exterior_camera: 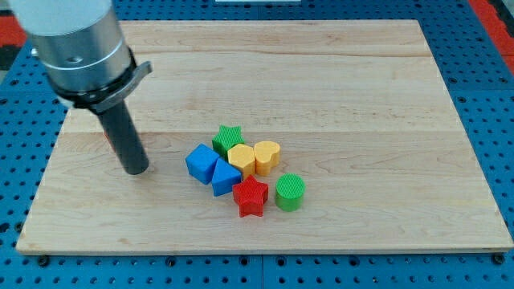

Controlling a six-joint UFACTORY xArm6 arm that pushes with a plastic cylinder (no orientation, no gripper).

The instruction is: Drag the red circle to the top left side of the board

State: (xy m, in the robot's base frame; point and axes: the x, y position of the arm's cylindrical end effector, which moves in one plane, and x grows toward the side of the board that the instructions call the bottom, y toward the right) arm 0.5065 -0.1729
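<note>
My tip (pixel 136 170) rests on the wooden board (pixel 361 88) at the view's left, left of the cluster of blocks. A thin sliver of red (pixel 106 136) shows at the rod's left edge. It may be the red circle, but the rod hides the rest of it. The cluster lies right of the tip, about a block's width from it. It holds a blue cube (pixel 201 162), a blue triangle (pixel 226 179), a green star (pixel 228 137), a yellow block (pixel 241 158), a yellow heart (pixel 267 155), a red star (pixel 250 196) and a green cylinder (pixel 290 192).
The board lies on a blue perforated base (pixel 482 96). The arm's grey body (pixel 76 40) covers the board's top left corner in the view.
</note>
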